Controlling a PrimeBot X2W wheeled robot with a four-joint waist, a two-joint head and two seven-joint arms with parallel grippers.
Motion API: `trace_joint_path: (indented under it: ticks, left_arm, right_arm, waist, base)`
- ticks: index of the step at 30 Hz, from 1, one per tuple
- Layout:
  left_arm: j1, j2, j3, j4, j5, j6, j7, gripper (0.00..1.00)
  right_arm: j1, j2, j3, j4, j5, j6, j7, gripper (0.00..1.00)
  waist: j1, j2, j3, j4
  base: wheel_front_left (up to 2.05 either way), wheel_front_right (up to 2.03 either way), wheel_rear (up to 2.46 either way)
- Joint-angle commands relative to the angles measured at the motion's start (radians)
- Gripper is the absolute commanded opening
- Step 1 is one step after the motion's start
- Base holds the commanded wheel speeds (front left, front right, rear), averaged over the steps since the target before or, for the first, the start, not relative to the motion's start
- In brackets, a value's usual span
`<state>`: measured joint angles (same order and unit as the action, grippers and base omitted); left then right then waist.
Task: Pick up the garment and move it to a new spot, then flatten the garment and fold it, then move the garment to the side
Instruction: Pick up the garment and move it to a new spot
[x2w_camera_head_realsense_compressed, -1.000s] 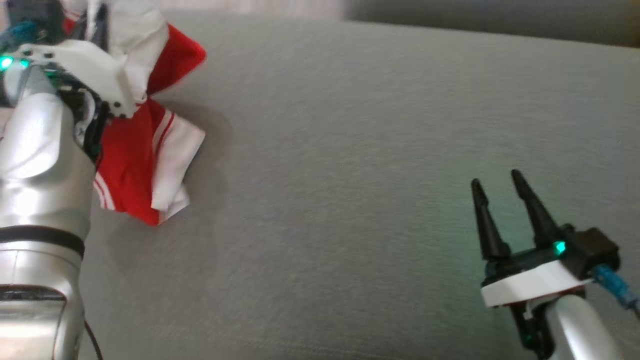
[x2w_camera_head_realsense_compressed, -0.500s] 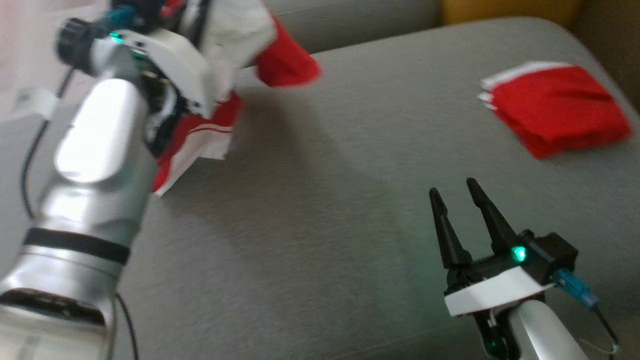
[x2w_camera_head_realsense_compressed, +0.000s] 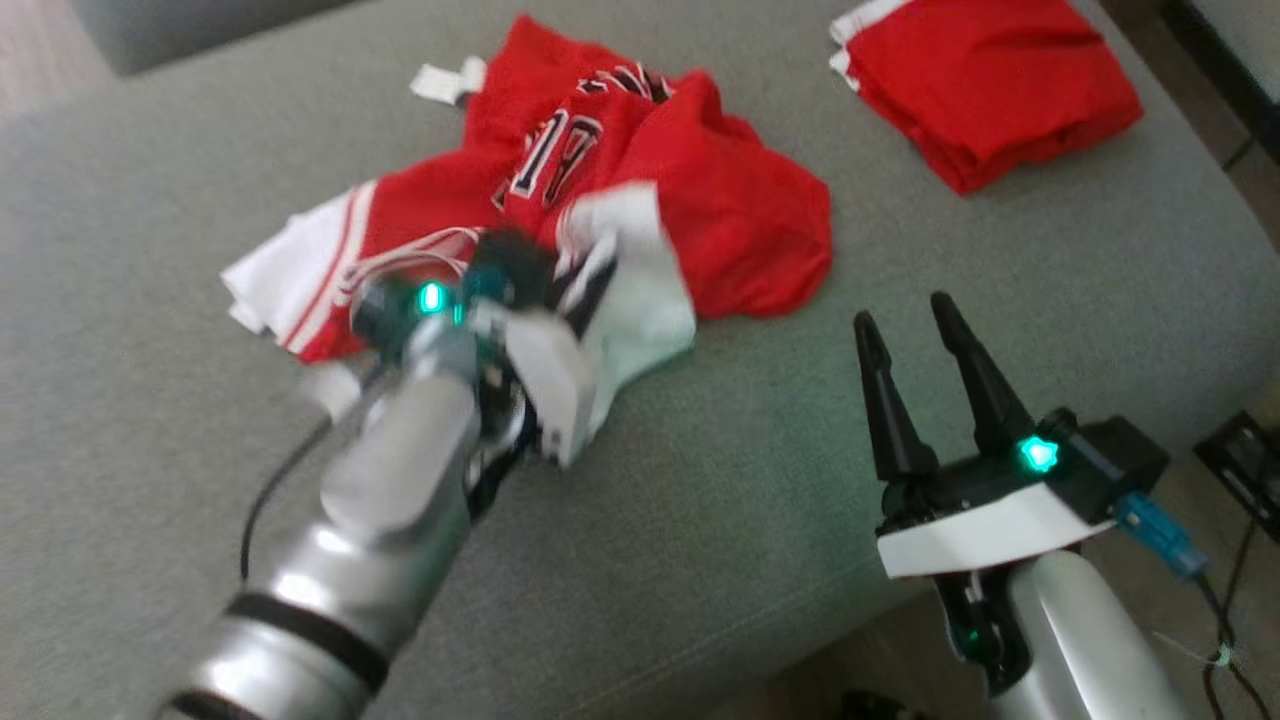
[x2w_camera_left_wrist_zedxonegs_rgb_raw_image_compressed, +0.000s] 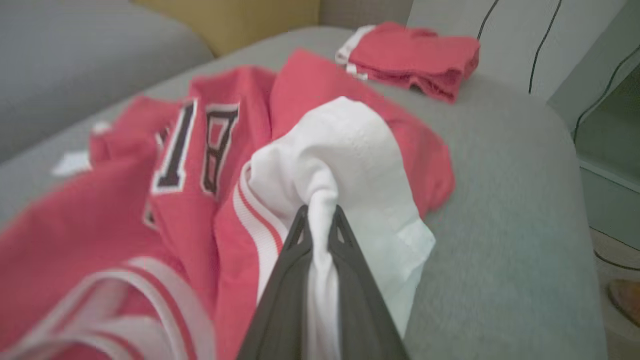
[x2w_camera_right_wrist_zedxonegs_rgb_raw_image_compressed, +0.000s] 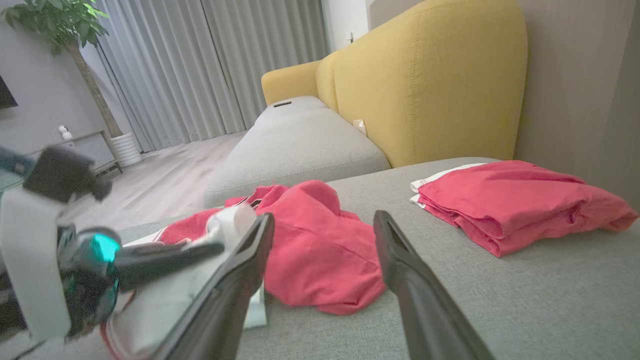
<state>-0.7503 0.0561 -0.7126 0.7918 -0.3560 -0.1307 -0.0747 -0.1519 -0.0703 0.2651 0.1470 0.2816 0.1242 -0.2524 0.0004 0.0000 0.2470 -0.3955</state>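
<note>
The garment (x2w_camera_head_realsense_compressed: 640, 180), a red sports shirt with white edges and a number on it, lay in a messy heap in the upper middle of the head view, on the grey cushion (x2w_camera_head_realsense_compressed: 760, 480). It was crumpled, so I think flattening and folding were not yet done. The left gripper (x2w_camera_left_wrist_zedxonegs_rgb_raw_image_compressed: 318, 216) was at the near edge of the heap, in the middle of the head view. Its jaws were almost together, with a bunch of the shirt's white part squeezed between them. In the left wrist view the white cloth puffed up above the grip like a little hill. Holding an edge like this looked like a good way to drag the shirt to a new spot.

The right gripper (x2w_camera_head_realsense_compressed: 903, 312) was at the lower right of the head view, well apart from the shirt. Its jaws were wide and held nothing. It looked ready to help, maybe to grab another edge so the shirt could be pulled flat.

A folded red pile (x2w_camera_head_realsense_compressed: 985, 85) sat at the upper right, apart from the shirt, likely out of the way
</note>
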Motion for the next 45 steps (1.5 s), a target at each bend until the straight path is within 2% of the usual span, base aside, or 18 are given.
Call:
trace_joint_path:
  ticks: [1, 4, 5, 6, 11, 15, 20, 25, 28, 34, 39, 45]
  left_arm:
    - [-0.022, 0.004, 0.016, -0.025, -0.012, 0.005, -0.024, 0.00]
    - [0.021, -0.004, -0.009, -0.017, -0.038, 0.022, -0.067, 0.00]
    - [0.033, -0.005, -0.019, -0.019, -0.049, 0.031, -0.079, 0.37]
    - [0.044, -0.005, -0.030, -0.029, -0.065, 0.043, -0.094, 1.00]
    - [0.098, -0.006, -0.059, -0.096, -0.132, 0.134, -0.165, 1.00]
    - [0.176, -0.005, -0.021, -0.134, -0.142, 0.218, -0.185, 1.00]
    - [0.317, 0.055, 0.105, -0.302, -0.082, 0.331, -0.187, 1.00]
    - [0.533, 0.106, 0.256, -0.538, -0.010, 0.388, -0.187, 1.00]
    - [0.658, 0.113, 0.337, -0.656, 0.020, 0.379, -0.187, 1.00]
    - [0.855, 0.095, 0.454, -0.809, 0.113, 0.327, -0.187, 1.00]
    - [0.961, 0.065, 0.506, -0.821, 0.167, 0.276, -0.187, 1.00]
    - [0.996, 0.033, 0.541, -0.824, 0.224, 0.235, -0.187, 1.00]
  right_arm:
    - [-0.025, 0.006, 0.012, -0.035, 0.004, 0.007, -0.009, 1.00]
    - [-0.015, 0.010, 0.001, -0.027, 0.000, 0.007, -0.009, 1.00]
    - [-0.010, 0.011, -0.002, -0.024, 0.000, 0.007, -0.009, 1.00]
    - [-0.005, 0.012, -0.003, -0.020, -0.001, 0.007, -0.009, 1.00]
    - [0.040, 0.006, -0.012, -0.001, -0.007, 0.007, -0.009, 1.00]
    - [0.095, 0.000, -0.024, 0.009, -0.004, 0.007, -0.009, 1.00]
    - [0.150, -0.001, -0.059, 0.006, -0.005, 0.007, -0.009, 1.00]
    - [0.193, 0.003, -0.097, 0.008, -0.013, 0.007, -0.009, 1.00]
    - [0.213, 0.004, -0.111, 0.012, -0.019, 0.007, -0.009, 1.00]
    - [0.257, 0.008, -0.140, 0.020, -0.035, 0.007, -0.009, 1.00]
    - [0.286, 0.012, -0.152, 0.013, -0.069, 0.007, -0.009, 1.00]
    - [0.297, 0.016, -0.165, 0.008, -0.071, 0.007, -0.009, 1.00]
  waist:
    - [-0.0004, 0.0000, 0.039, -0.021]
    - [-0.0004, 0.0000, 0.017, 0.001]
    - [-0.0004, 0.0000, 0.002, 0.011]
    - [-0.0004, 0.0000, -0.015, 0.022]
    - [-0.0004, 0.0000, -0.136, 0.099]
    - [-0.0004, 0.0000, -0.229, 0.177]
    - [-0.0004, 0.0000, -0.293, 0.282]
    - [-0.0004, 0.0000, -0.337, 0.361]
    - [-0.0004, 0.0000, -0.355, 0.396]
    - [-0.0004, 0.0000, -0.382, 0.446]
    - [-0.0004, 0.0000, -0.394, 0.460]
    - [-0.0004, 0.0000, -0.397, 0.467]
  base:
    - [0.00, 0.00, 0.00]
    - [0.00, 0.00, 0.00]
    - [0.00, 0.00, 0.00]
    - [0.00, 0.00, 0.00]
    - [0.00, 0.00, 0.00]
    - [0.00, 0.00, 0.00]
    - [0.00, 0.00, 0.00]
    - [0.00, 0.00, 0.00]
    - [0.00, 0.00, 0.00]
    - [0.00, 0.00, 0.00]
    - [0.00, 0.00, 0.00]
    - [0.00, 0.00, 0.00]
